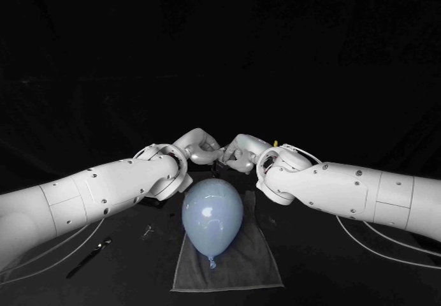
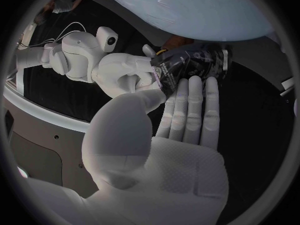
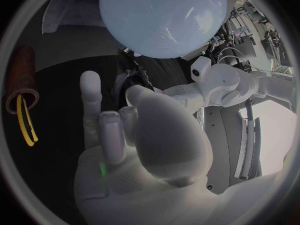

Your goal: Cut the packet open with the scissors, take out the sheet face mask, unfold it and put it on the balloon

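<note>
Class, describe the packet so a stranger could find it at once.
Find the pale blue balloon on the grey towel, mid-table. Beyond its rounded end the left hand and right hand meet; the packet is the dark, crinkled, glossy pouch held between them.

White arms (image 1: 92, 191), pale cables (image 1: 378, 244), white fingers (image 2: 190, 102)

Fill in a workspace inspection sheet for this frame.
Surface: black table; grey towel spread on it.
Job's things: pale blue balloon lies on the towel; dark packet is held up behind it.
Clutter: dark slim tool, possibly the scissors, beside the left arm; brown tube with yellow loops.
Hands: left hand and right hand both hold the packet.
Cables: white cables trail beside both arms.
Surroundings: black curtains; equipment and a person beyond the table.
</note>
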### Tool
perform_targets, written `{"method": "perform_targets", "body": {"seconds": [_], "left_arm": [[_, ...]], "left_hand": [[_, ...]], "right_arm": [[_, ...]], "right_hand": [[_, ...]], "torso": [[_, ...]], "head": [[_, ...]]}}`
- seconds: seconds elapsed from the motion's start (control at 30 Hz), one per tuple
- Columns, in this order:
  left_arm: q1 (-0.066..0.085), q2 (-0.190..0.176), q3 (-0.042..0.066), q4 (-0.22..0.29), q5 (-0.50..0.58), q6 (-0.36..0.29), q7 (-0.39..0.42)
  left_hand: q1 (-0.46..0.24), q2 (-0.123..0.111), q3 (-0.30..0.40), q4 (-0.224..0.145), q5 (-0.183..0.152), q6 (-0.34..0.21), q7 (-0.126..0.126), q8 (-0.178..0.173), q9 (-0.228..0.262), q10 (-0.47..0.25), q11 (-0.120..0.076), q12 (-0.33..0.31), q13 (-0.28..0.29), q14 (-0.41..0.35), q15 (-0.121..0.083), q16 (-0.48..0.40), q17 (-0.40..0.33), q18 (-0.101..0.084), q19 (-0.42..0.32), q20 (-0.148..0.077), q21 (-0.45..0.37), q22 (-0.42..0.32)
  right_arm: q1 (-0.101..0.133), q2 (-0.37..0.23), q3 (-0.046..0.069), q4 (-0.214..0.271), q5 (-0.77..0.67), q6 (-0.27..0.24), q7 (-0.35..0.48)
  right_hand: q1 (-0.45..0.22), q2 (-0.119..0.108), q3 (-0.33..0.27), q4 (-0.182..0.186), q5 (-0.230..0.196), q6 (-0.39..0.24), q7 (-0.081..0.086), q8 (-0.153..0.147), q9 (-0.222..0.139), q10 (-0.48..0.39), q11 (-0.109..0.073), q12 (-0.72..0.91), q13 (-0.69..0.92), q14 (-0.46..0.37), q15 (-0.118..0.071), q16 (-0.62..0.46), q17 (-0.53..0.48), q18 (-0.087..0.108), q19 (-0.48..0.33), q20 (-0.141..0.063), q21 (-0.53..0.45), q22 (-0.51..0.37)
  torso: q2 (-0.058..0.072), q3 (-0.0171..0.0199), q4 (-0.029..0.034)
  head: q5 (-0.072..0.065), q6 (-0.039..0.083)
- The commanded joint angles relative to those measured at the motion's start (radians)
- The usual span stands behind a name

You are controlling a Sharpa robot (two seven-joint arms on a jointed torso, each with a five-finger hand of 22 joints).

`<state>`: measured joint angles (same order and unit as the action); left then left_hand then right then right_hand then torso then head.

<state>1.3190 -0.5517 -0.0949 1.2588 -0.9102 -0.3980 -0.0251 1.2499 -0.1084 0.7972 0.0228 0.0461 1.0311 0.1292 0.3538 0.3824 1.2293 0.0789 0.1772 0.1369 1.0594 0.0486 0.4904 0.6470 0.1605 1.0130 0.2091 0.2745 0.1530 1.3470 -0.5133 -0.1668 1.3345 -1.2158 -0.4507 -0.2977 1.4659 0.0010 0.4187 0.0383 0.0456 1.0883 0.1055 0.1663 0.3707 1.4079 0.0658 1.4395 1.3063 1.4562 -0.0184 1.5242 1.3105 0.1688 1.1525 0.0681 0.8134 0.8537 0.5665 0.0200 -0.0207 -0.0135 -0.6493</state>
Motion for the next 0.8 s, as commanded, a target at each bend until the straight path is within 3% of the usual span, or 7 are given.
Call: {"method": "perform_targets", "body": {"seconds": [0.03, 0.4, 0.8], "left_arm": [[0.003, 0.002, 0.003, 0.011, 0.009, -0.004, 0.025], [0.003, 0.0, 0.002, 0.013, 0.011, -0.003, 0.023], [0.003, 0.001, 0.002, -0.004, 0.012, 0.003, 0.02]], "left_hand": [[0.005, 0.007, 0.01, -0.017, 0.004, 0.006, 0.0, 0.005, 0.055, 0.007, 0.002, 0.004, 0.001, 0.002, -0.006, 0.006, 0.001, 0.017, -0.001, -0.004, 0.005, 0.001], [0.005, 0.007, 0.01, -0.017, 0.004, 0.006, 0.0, 0.005, 0.055, 0.007, 0.002, 0.004, 0.001, 0.002, -0.006, 0.006, 0.001, 0.017, -0.001, -0.004, 0.005, 0.001], [0.005, 0.008, 0.011, -0.018, 0.004, 0.006, 0.0, 0.005, 0.055, 0.007, 0.002, 0.004, 0.001, 0.003, -0.006, 0.006, 0.0, 0.017, -0.002, -0.004, 0.006, 0.002]], "right_arm": [[-0.002, 0.002, 0.0, -0.003, -0.04, -0.011, -0.018], [-0.003, -0.01, 0.0, 0.008, -0.057, -0.099, 0.017], [-0.006, -0.046, 0.0, 0.062, -0.019, -0.179, 0.16]], "right_hand": [[-0.047, -0.02, 0.031, -0.017, 0.003, 0.007, -0.002, 0.01, 0.011, 0.113, -0.044, 0.005, 0.142, 0.084, -0.022, 0.005, 0.174, 0.0, -0.004, -0.001, 0.009, 0.01], [-0.119, -0.044, 0.082, -0.047, 0.003, 0.037, -0.026, 0.057, 0.055, 0.123, -0.064, 0.022, 0.159, 0.094, -0.038, 0.017, 0.2, -0.006, 0.019, -0.012, 0.043, 0.05], [-0.159, -0.049, 0.088, -0.042, 0.003, 0.045, -0.039, 0.082, 0.078, 0.13, -0.075, 0.039, 0.177, 0.099, -0.046, 0.023, 0.212, -0.007, 0.024, -0.019, 0.043, 0.055]], "torso": [[0.0, 0.0001, -0.0001], [0.0, 0.0001, -0.0003], [0.001, 0.0011, -0.0011]], "head": [[-0.001, 0.0], [-0.003, 0.002], [-0.004, 0.003]]}}
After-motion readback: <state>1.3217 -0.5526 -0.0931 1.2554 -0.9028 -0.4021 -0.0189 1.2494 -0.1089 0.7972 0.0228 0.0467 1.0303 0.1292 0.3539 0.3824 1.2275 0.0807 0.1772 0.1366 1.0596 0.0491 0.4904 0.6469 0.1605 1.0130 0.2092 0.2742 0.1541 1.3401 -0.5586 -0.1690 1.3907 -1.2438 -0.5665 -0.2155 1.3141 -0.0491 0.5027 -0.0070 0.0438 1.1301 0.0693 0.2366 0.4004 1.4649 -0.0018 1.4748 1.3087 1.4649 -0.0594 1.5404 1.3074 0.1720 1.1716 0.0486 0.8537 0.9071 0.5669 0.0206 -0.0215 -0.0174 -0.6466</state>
